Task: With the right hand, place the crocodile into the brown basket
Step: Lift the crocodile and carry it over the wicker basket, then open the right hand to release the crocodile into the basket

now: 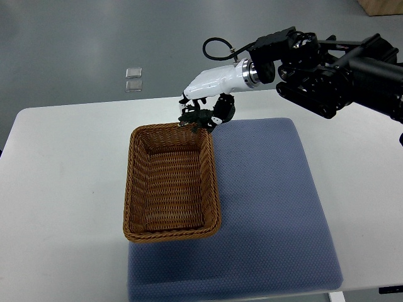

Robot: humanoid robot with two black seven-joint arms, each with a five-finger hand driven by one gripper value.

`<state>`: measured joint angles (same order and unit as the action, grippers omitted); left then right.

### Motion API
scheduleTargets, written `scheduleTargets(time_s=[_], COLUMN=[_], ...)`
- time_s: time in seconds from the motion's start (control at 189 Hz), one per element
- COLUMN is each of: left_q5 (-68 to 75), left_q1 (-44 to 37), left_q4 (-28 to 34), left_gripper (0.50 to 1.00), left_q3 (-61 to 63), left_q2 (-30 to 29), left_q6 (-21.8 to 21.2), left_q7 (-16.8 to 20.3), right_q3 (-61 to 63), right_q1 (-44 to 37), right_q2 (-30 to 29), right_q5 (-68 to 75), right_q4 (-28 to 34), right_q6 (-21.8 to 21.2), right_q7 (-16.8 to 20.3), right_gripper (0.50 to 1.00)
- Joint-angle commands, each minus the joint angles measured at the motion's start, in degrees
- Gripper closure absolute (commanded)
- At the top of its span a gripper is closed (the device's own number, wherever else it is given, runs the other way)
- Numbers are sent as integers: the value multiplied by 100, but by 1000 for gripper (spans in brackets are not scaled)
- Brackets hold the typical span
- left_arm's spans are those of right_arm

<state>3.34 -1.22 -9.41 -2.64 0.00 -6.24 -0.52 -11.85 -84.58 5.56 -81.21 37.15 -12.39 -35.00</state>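
Crocodile is held pinched in the curled fingers of the right hand, hung just under the fingertips. Brown basket is set below the hand, its far right corner beneath the crocodile, on a blue mat.

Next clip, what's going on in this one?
The robot's right hand holds a small dark green toy crocodile in its fingers, just above the far right corner of the brown woven wicker basket. The crocodile is not yet inside, and nothing shows in the basket. The basket sits at the left edge of a blue padded mat on the white table. The left arm is out of view.
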Motion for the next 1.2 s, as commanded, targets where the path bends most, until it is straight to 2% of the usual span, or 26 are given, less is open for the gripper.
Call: scheduleTargets(time_s=[0.0, 0.148, 0.512, 0.671, 0.924, 1.193], left_q5=[0, 0, 0, 0, 0, 0], left_q1=[-1, -1, -1, -1, -1, -1], left_q4=[0, 0, 0, 0, 0, 0], left_gripper=[500, 500, 500, 500, 500, 500], left_q3=[0, 0, 0, 0, 0, 0], left_q2=[0, 0, 0, 0, 0, 0], left_q6=[0, 0, 0, 0, 0, 0], left_q7=[0, 0, 0, 0, 0, 0], right_q3=[16, 7, -177, -370, -388, -388], right_q1=[-59, -68, 82, 222, 495, 626], right_q2=[-81, -556, -556, -556, -556, -556], right_q5=[0, -9, -325, -334, -334, -325], right_q4=[188, 293, 328, 346, 355, 407], right_q6=[17, 96, 334, 703, 966, 1002], right_q7=[0, 0, 0, 0, 0, 0], right_gripper=[1000, 1000, 1000, 1000, 1000, 1000])
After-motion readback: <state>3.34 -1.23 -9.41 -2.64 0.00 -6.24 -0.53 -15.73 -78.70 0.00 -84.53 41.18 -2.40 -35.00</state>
